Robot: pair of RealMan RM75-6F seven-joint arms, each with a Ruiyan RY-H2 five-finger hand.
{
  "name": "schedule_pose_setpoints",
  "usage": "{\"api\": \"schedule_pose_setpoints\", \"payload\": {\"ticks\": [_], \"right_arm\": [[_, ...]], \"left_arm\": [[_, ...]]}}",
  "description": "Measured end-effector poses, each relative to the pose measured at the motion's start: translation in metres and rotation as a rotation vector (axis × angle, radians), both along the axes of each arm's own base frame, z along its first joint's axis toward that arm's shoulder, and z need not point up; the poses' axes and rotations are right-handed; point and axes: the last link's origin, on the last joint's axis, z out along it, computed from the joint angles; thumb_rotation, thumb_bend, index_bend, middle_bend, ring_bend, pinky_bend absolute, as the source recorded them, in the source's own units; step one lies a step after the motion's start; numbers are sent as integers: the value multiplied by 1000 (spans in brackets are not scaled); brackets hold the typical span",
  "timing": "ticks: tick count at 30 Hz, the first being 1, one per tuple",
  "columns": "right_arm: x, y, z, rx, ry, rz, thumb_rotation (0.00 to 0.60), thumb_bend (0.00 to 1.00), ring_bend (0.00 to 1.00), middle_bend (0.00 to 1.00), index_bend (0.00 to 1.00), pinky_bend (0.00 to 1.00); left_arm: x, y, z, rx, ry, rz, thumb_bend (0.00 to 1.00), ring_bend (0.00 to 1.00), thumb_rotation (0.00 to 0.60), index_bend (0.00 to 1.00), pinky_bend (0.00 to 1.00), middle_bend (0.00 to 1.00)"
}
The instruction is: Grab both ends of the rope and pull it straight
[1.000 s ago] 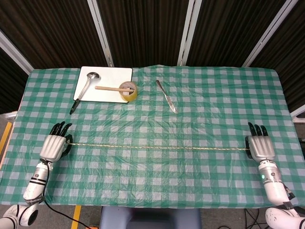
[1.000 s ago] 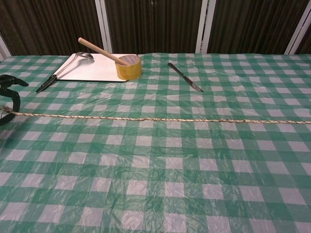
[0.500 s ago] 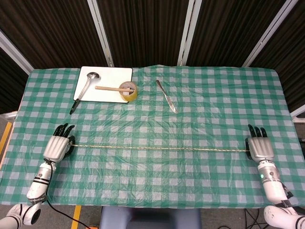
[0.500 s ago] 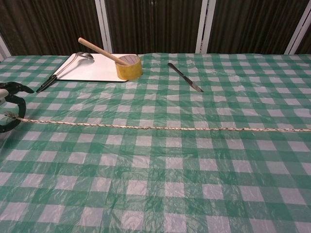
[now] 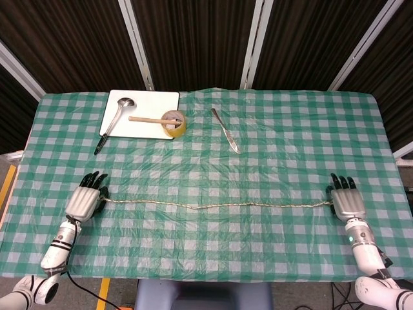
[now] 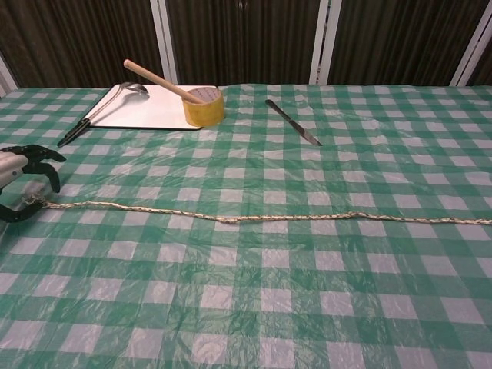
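The thin tan rope [image 5: 213,206] lies across the checked tablecloth from left to right, slightly wavy and slack, as the chest view [image 6: 231,218] also shows. My left hand [image 5: 86,199] sits at its left end. In the chest view the left hand [image 6: 21,171] has its fingers spread, and the frayed rope end [image 6: 34,203] lies loose on the cloth between them. My right hand [image 5: 344,201] rests at the rope's right end with fingers stretched out. That rope end [image 5: 328,205] stops at the hand's inner edge. The right hand is outside the chest view.
At the back left a white cutting board [image 5: 150,102] carries a metal ladle [image 5: 116,115]. A yellow tape roll [image 5: 173,123] with a wooden stick stands at its corner. A table knife [image 5: 224,130] lies behind the rope's middle. The table's front edge [image 5: 206,276] is near both wrists.
The rope was taut and raised; it now lies slack on the cloth, nearer the front. Both hands moved inward and down, and the left hand's fingers came apart off the rope end.
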Motion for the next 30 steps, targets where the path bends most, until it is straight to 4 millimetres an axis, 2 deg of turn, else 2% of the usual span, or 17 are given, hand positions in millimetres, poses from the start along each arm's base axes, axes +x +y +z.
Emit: {"api": "schedule_pose_setpoints", "payload": {"ticks": [1,3,10,15,19,23,26,29,30], "right_arm": [[0,0,1,2,4,0,600,408,0,0,46,0],[1,1,3,0,6,0,600,394,0,0,2,0],[4,10,22,-58,-18,16,600,368,0,0,0,0],[14,28,41,-136,-68,68,600,367,0,0,0,0],[24,52,57,-212,-115,131,600,352,0,0,0,0],[35,90,70,-294,-168,212,600,343,0,0,0,0],[42,119,76,-351,-216,274,600,340,0,0,0,0],[48,142,76,-357,-246,318,600,340,0,0,0,0],[48,144,76,-354,-249,318,600,340,0,0,0,0]], "left_arm": [[0,0,1,1,-2,2,446,0,600,17,101,18],[0,-1,4,5,-10,6,440,0,600,0,101,2],[4,-9,24,23,-106,3,428,0,600,0,102,0],[10,-30,49,34,-220,-21,418,0,600,0,97,0],[15,-57,71,36,-283,-40,417,0,600,0,87,0],[20,-100,98,82,-318,-42,418,0,600,0,73,0],[19,-127,112,117,-282,-24,418,0,600,0,60,0],[19,-139,119,136,-212,-17,414,0,600,0,52,0],[19,-141,121,143,-194,-15,414,0,600,0,51,0]]}}
